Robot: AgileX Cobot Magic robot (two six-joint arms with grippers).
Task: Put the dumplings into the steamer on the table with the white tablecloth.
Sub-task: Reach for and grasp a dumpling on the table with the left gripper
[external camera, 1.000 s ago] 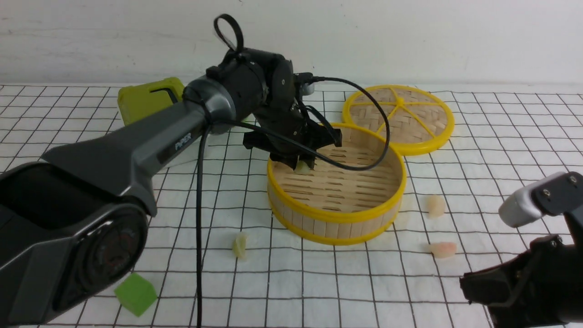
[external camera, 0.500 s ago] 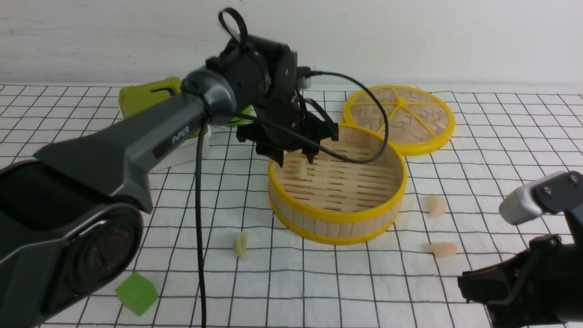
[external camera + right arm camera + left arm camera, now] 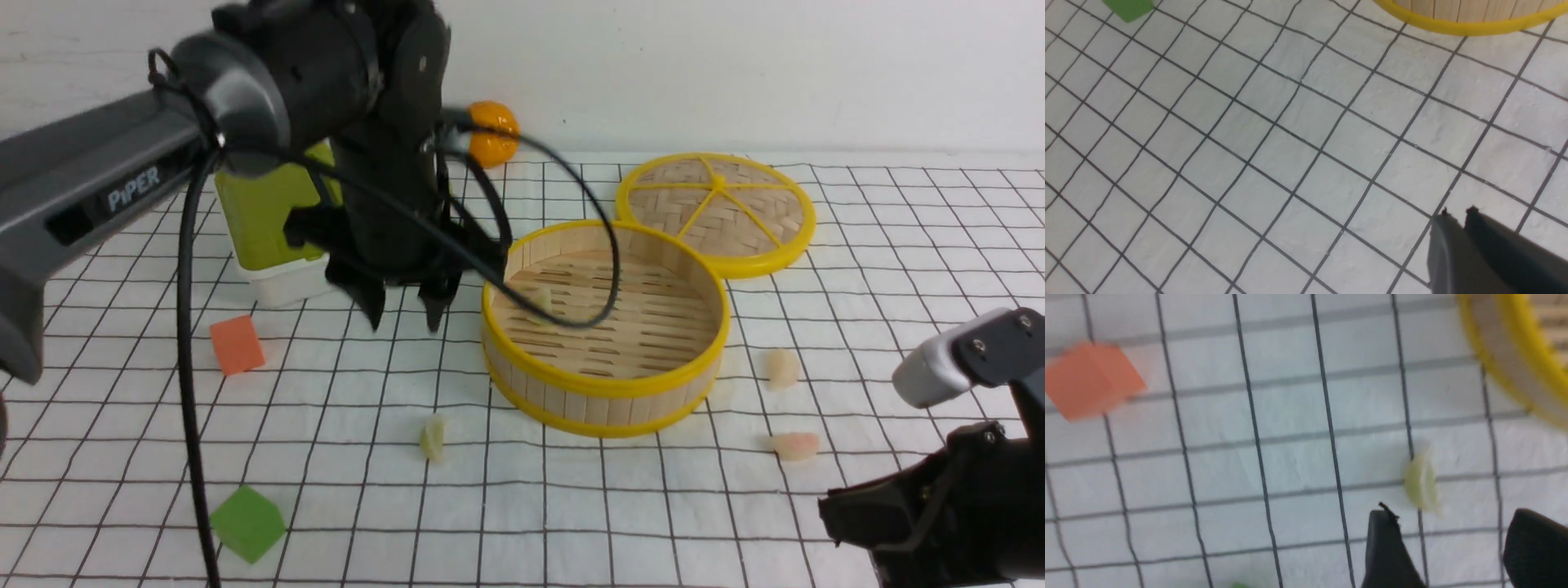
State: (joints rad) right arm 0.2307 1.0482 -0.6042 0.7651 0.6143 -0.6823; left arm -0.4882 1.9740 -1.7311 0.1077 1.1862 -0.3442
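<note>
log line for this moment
left gripper: open, empty, beside steamer | right gripper: shut, empty | in steamer: green dumpling | on tablecloth: other green dumpling, far pink dumpling, near pink dumpling

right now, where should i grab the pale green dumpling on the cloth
Likely from straight above: the open left hand should pinch the thin flanks of the pale green crescent dumpling, which sits narrow and upright, clear of the yellow-rimmed bamboo steamer.

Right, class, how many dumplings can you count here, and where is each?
4. One dumpling lies inside the steamer; a green dumpling sits on the tablecloth in front of it; two pink dumplings lie to its right. The left arm could hide more.
</note>
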